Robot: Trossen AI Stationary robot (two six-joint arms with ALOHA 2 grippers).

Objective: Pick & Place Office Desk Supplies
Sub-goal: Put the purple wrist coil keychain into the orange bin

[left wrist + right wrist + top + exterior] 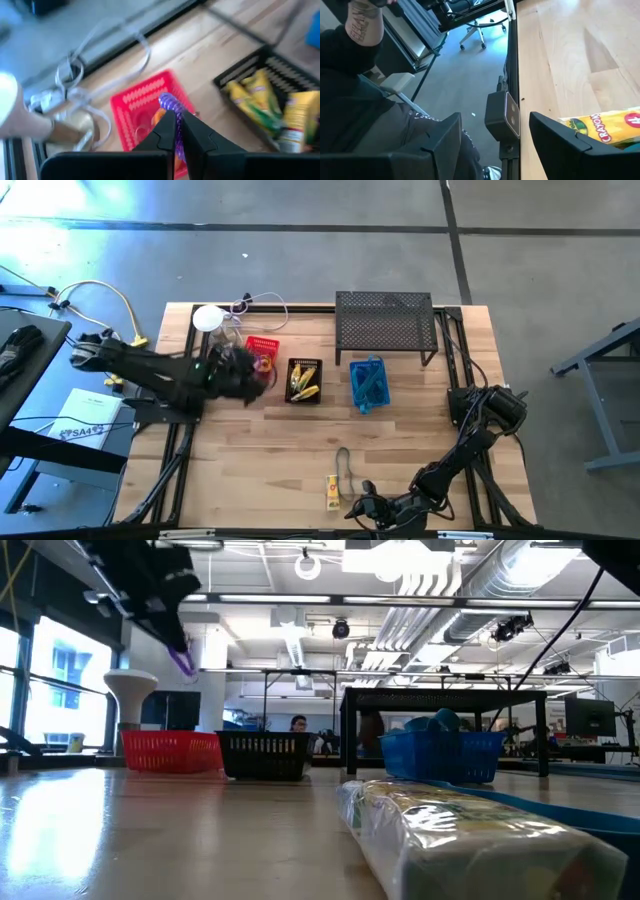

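My left gripper is shut on a purple rubber ring above the red basket, at the table's far left. In the low view the ring hangs well above that basket. My right gripper stands open at the table's near edge. A yellow crayon pack in clear wrap lies flat on the table next to it. In the right wrist view the pack shows just past one finger. Whether it touches that finger cannot be told. My left gripper pinches the purple ring between its two fingers; one stretch of it runs down the slit between them, and its rounded end sticks out past the tips. The fingers slant down from the table's left. The ring is lifted clear above the red basket.
A black basket with yellow packs and a blue basket stand right of the red one. The black mesh shelf is behind them. A white round object with a cable stands far left. A dark rubber loop lies near the pack.
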